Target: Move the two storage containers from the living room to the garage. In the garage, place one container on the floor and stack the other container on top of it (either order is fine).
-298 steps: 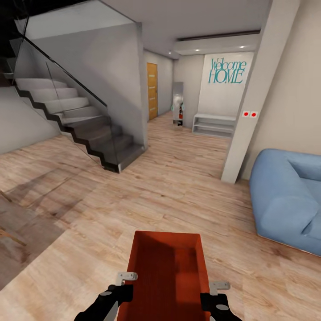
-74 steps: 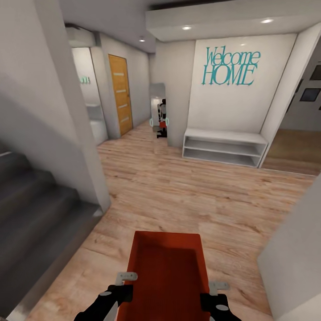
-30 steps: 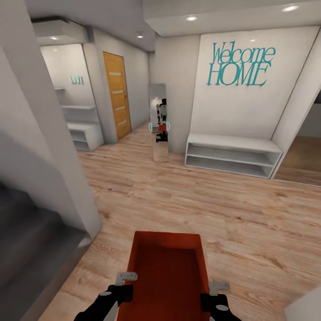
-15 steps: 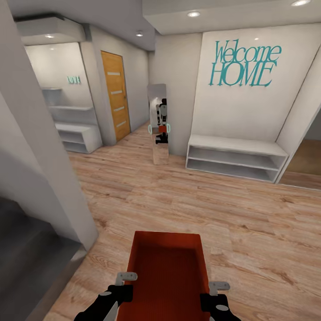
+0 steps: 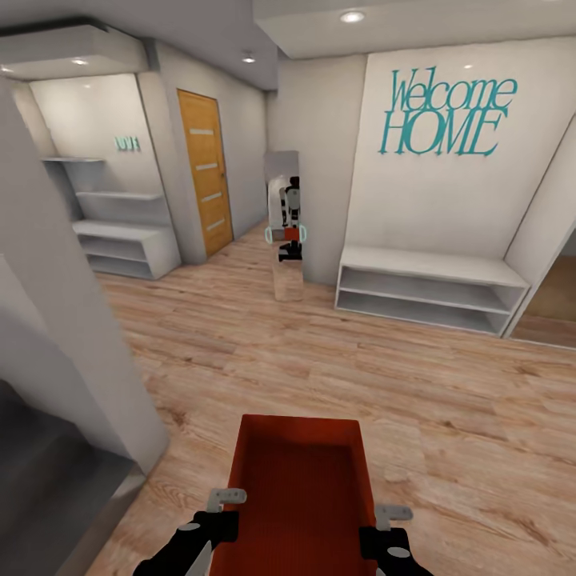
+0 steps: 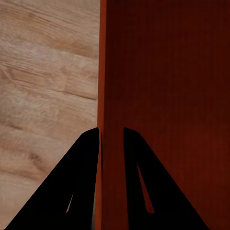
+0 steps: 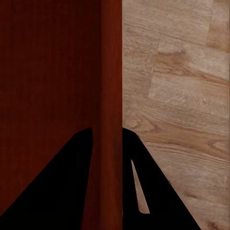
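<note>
An orange-red storage container (image 5: 300, 488) hangs in front of me, carried over the light wood plank floor (image 5: 360, 376). My left gripper (image 5: 228, 512) is shut on its left wall, and the left wrist view shows that container wall (image 6: 108, 86) pinched between the two black fingers of the left gripper (image 6: 111, 134). On the opposite wall my right gripper (image 5: 382, 526) is shut; in the right wrist view the right gripper (image 7: 108, 133) straddles the container rim (image 7: 111, 72). The garage is out of view.
A grey wall corner (image 5: 72, 320) and a dark stair base (image 5: 40, 480) stand close at the left. Ahead are a standing mirror (image 5: 286, 224), a white low shelf bench (image 5: 428, 290) under a "Welcome HOME" wall, a wooden door (image 5: 206, 172) and white shelves (image 5: 120, 240).
The camera has advanced down the hallway: shelves at the left have come into view and the bench has slid right. The container stays held the same between both grippers.
</note>
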`<state>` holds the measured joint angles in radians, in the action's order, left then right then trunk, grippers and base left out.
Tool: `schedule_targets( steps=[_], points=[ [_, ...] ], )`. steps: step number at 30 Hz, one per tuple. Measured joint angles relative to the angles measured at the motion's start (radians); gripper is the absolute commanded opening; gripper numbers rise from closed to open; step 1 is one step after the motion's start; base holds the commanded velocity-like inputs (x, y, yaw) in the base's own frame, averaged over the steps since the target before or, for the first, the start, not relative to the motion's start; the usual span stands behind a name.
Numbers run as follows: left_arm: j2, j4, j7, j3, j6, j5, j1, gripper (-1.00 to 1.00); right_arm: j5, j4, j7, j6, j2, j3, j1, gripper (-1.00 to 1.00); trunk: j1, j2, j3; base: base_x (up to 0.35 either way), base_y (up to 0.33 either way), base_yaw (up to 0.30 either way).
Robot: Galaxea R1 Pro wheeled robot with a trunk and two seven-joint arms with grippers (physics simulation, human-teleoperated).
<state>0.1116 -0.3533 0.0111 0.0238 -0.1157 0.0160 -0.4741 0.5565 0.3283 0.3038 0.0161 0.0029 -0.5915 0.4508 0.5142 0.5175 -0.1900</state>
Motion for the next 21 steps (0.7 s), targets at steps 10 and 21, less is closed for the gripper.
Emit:
schedule_targets(
  steps=[10, 21],
  points=[
    [0.0, 0.0, 0.0, -0.001, 0.0, -0.001, 0.0, -1.0, 0.0, 0.0, 0.0, 0.0, 0.0, 0.0, 0.0, -1.0, 0.0, 0.0, 0.0, 0.324, 0.0, 0.0],
    [0.001, 0.0, 0.0, -0.002, 0.003, -0.003, 0.0, -1.0, -0.002, 0.0, -0.001, 0.002, -0.001, 0.002, 0.0, -1.0, 0.0, 0.0, 0.0, 0.324, 0.0, 0.0]
  ],
)
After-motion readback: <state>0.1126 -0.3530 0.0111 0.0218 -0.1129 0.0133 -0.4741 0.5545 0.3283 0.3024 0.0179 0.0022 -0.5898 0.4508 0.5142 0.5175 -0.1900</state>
